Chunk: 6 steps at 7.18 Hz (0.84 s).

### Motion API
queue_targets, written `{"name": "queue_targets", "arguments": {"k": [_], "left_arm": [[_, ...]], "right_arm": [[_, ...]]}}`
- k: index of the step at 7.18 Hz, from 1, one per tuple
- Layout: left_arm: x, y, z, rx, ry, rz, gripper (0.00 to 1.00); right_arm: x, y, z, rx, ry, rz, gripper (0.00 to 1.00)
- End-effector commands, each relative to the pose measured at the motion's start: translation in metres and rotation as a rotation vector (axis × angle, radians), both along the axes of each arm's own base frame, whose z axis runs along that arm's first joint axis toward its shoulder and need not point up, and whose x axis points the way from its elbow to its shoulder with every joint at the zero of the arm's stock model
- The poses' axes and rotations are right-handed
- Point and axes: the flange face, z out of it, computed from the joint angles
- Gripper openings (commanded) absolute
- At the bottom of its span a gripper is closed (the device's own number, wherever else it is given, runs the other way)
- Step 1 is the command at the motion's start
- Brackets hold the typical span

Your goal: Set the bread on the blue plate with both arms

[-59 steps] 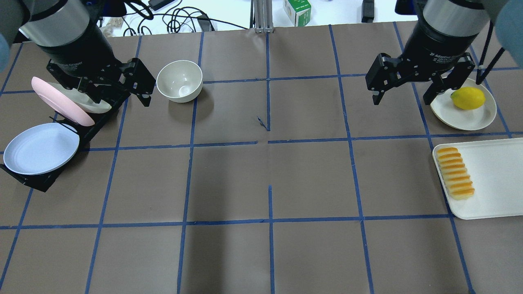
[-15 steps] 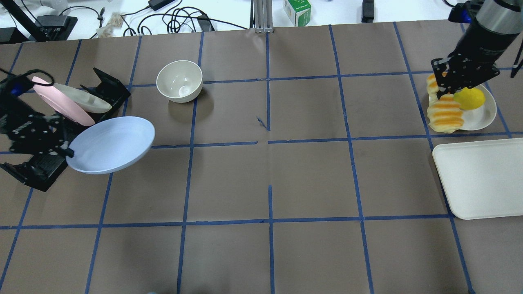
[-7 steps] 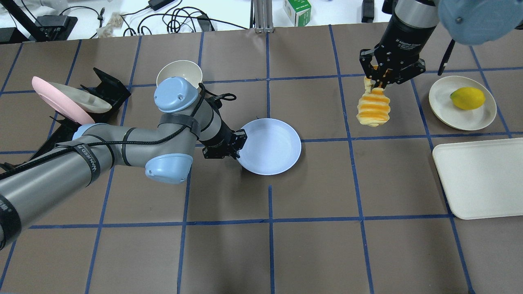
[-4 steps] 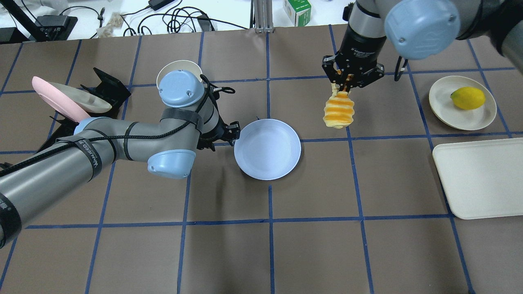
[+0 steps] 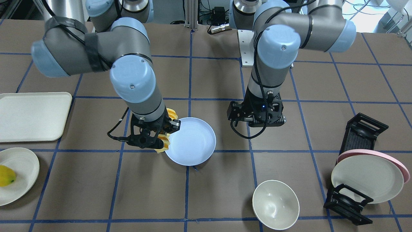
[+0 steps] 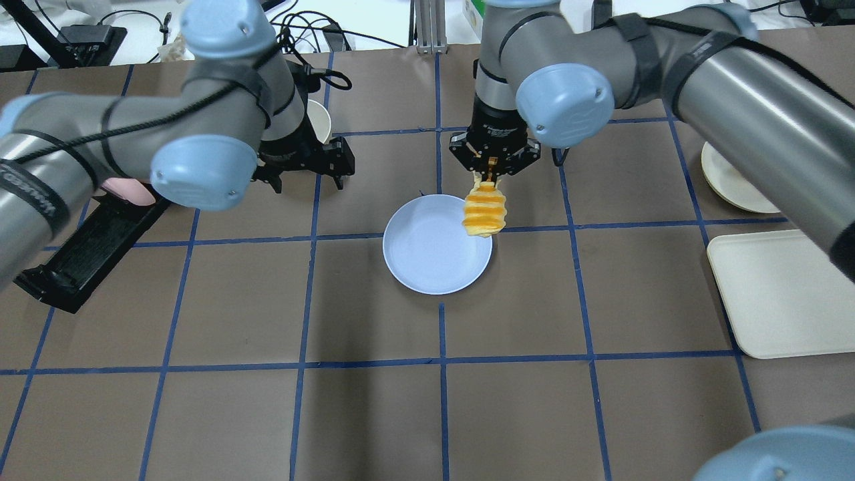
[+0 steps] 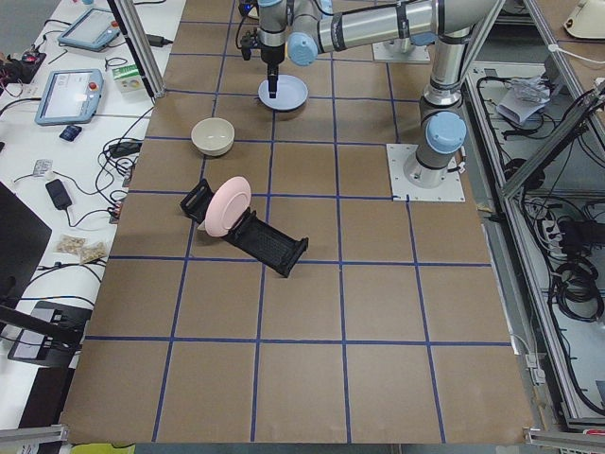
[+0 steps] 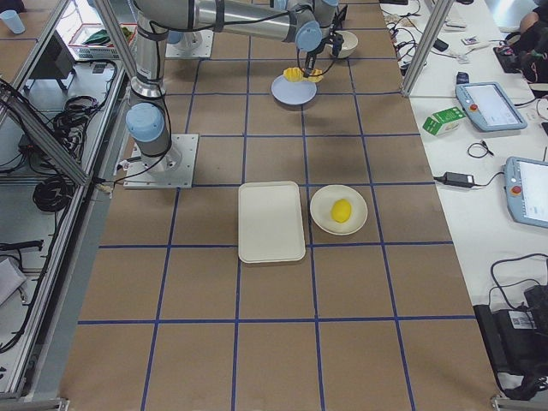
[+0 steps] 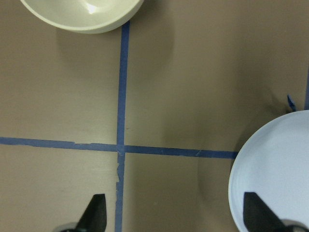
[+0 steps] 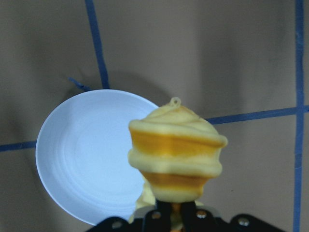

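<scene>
The blue plate [image 6: 427, 257] lies flat on the table near its middle. My right gripper [image 6: 493, 168] is shut on one end of the bread [image 6: 485, 214], which hangs down over the plate's right rim. The right wrist view shows the bread [image 10: 176, 154] end-on, above the edge of the plate [image 10: 87, 154]. In the front view the bread [image 5: 172, 114] is mostly hidden behind the right gripper [image 5: 151, 137] beside the plate [image 5: 193, 141]. My left gripper [image 6: 307, 179] is open and empty, left of the plate and apart from it. Its fingertips [image 9: 96, 215] frame bare table.
A cream bowl [image 5: 276, 204] stands beyond the left gripper. A black dish rack [image 5: 363, 129] holds a pink plate and a cream plate [image 5: 367, 178]. A cream tray [image 6: 781, 294] lies at the right edge. A cream plate [image 5: 22, 167] holds a yellow fruit [image 5: 6, 175].
My left gripper has let go of the blue plate on the table and drawn back to the left. My right gripper has carried the bread left, over the plate's right rim.
</scene>
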Motion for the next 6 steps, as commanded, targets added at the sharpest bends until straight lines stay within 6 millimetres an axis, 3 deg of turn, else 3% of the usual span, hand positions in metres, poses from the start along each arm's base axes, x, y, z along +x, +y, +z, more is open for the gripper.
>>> {"name": "queue_targets", "arguments": {"k": [1,2,4,6], "left_arm": [[0.043,0.015,0.092,0.065,0.086,0.048,1.00],[0.043,0.028,0.114,0.047,0.079,0.001,1.00],[0.041,0.049,0.120,0.044,0.076,-0.046,1.00],[0.045,0.058,0.120,0.005,0.049,-0.049,1.00]], "right_arm": [[0.047,0.023,-0.041,0.024,0.006,0.094,0.00],[0.052,0.031,-0.058,0.007,0.003,0.106,0.00],[0.055,0.030,-0.111,-0.044,-0.025,0.092,0.00],[0.059,0.030,-0.110,-0.037,-0.069,0.080,0.00]]}}
